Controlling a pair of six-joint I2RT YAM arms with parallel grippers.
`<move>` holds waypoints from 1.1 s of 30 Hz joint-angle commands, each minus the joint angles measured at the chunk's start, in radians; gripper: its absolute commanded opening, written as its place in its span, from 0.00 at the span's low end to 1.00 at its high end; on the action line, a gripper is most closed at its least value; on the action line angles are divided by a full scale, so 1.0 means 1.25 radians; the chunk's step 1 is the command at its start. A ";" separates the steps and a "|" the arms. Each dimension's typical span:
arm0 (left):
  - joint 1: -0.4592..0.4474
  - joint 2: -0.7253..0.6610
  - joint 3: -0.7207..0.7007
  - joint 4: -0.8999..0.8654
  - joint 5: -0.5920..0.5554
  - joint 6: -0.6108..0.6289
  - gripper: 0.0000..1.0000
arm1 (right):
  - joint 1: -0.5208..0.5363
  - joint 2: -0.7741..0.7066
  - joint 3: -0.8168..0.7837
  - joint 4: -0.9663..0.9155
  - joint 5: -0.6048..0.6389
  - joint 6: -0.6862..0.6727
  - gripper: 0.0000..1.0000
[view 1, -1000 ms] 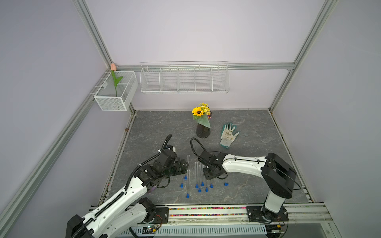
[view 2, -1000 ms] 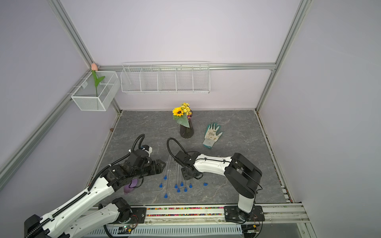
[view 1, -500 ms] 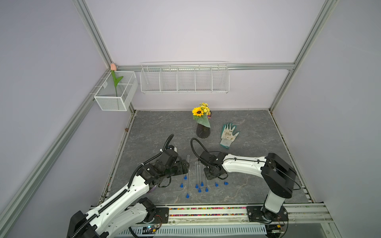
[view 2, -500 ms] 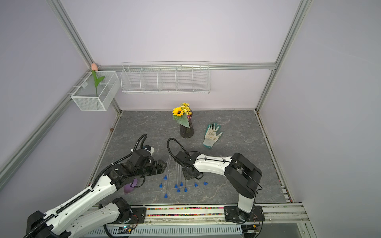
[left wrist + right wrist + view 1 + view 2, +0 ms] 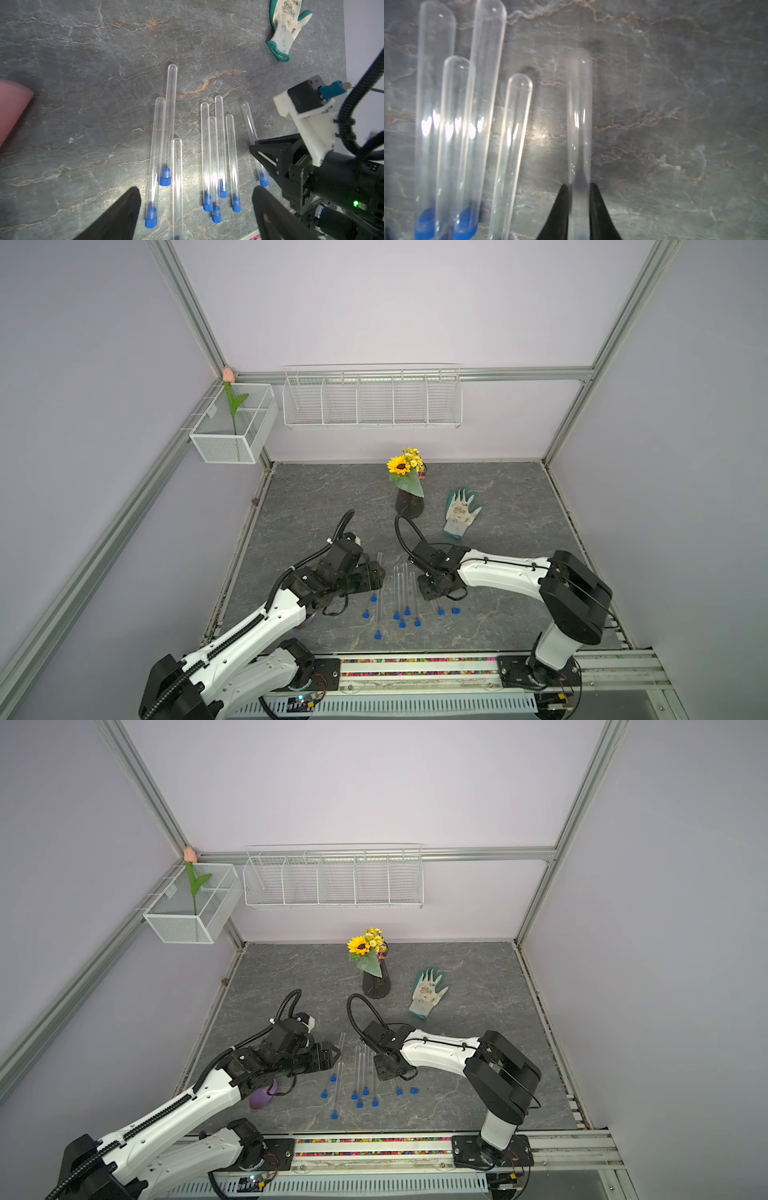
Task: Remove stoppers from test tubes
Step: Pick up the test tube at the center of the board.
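Black fingers of the right gripper are clamped on one clear test tube, low on its body. Its rounded end points away from the wrist, with the blue stopper just behind the fingertips. Neighbouring tubes lie just beside, plugged. Left gripper hangs near, spread wide and empty.

Judgement: hold firm without crushing; raise the plugged end off the table; left pinches the stopper's wide head and pulls along the tube's axis.

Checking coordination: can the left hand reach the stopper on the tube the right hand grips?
Probably yes: the open left hand is close, and the stopper pokes past the right hand; neighbouring test tubes between make it tight.
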 commanded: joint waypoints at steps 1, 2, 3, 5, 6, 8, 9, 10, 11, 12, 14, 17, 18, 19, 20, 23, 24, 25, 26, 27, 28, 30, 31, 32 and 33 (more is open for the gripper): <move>0.006 0.012 0.020 0.019 0.015 -0.012 0.86 | -0.015 -0.041 -0.018 0.024 -0.024 -0.011 0.17; 0.005 0.015 0.021 0.022 0.018 -0.014 0.86 | -0.020 -0.049 -0.022 0.030 -0.030 -0.014 0.17; 0.006 0.019 0.022 0.026 0.022 -0.016 0.86 | -0.024 -0.056 -0.027 0.035 -0.035 -0.016 0.17; 0.006 0.024 0.025 0.033 0.027 -0.020 0.86 | -0.033 -0.071 -0.036 0.047 -0.049 -0.021 0.17; 0.006 0.027 0.025 0.036 0.031 -0.021 0.86 | -0.038 -0.079 -0.041 0.053 -0.055 -0.024 0.17; 0.006 0.030 0.027 0.039 0.035 -0.024 0.86 | -0.047 -0.092 -0.048 0.060 -0.063 -0.030 0.17; 0.006 0.033 0.028 0.042 0.037 -0.026 0.86 | -0.052 -0.101 -0.052 0.062 -0.065 -0.032 0.17; 0.007 0.033 0.030 0.044 0.039 -0.027 0.86 | -0.056 -0.108 -0.056 0.065 -0.067 -0.034 0.17; 0.007 0.036 0.030 0.046 0.041 -0.027 0.86 | -0.061 -0.117 -0.061 0.069 -0.071 -0.036 0.17; 0.007 0.038 0.031 0.049 0.045 -0.028 0.86 | -0.068 -0.125 -0.067 0.072 -0.075 -0.035 0.17; 0.007 0.043 0.031 0.056 0.051 -0.031 0.86 | -0.079 -0.137 -0.075 0.077 -0.084 -0.038 0.17; 0.008 0.059 0.032 0.071 0.061 -0.036 0.86 | -0.095 -0.159 -0.089 0.083 -0.096 -0.043 0.17; 0.008 0.066 0.033 0.078 0.069 -0.037 0.86 | -0.100 -0.166 -0.095 0.086 -0.099 -0.045 0.17; 0.009 0.072 0.035 0.084 0.077 -0.038 0.86 | -0.106 -0.173 -0.100 0.089 -0.102 -0.046 0.16; 0.008 0.078 0.035 0.093 0.085 -0.039 0.86 | -0.112 -0.179 -0.104 0.093 -0.107 -0.047 0.17; 0.008 0.094 0.031 0.119 0.113 -0.044 0.86 | -0.133 -0.193 -0.105 0.101 -0.126 -0.049 0.16; 0.008 0.099 0.028 0.132 0.122 -0.045 0.86 | -0.138 -0.200 -0.105 0.101 -0.132 -0.050 0.16; 0.008 0.104 0.024 0.145 0.132 -0.046 0.87 | -0.142 -0.203 -0.105 0.101 -0.138 -0.050 0.16; 0.008 0.108 0.020 0.160 0.144 -0.047 0.86 | -0.146 -0.211 -0.126 0.101 -0.142 -0.050 0.16; 0.008 0.113 0.016 0.175 0.156 -0.050 0.87 | -0.151 -0.216 -0.130 0.101 -0.146 -0.051 0.16; 0.008 0.117 0.014 0.188 0.166 -0.051 0.87 | -0.155 -0.223 -0.131 0.100 -0.150 -0.049 0.16; 0.008 0.130 0.013 0.211 0.190 -0.054 0.87 | -0.161 -0.238 -0.136 0.100 -0.156 -0.049 0.16; 0.009 0.135 0.013 0.221 0.203 -0.055 0.87 | -0.164 -0.244 -0.139 0.100 -0.158 -0.049 0.16; 0.010 0.142 0.014 0.230 0.218 -0.056 0.87 | -0.167 -0.252 -0.141 0.100 -0.161 -0.049 0.16; 0.009 0.149 0.015 0.240 0.231 -0.058 0.87 | -0.169 -0.260 -0.144 0.100 -0.163 -0.049 0.16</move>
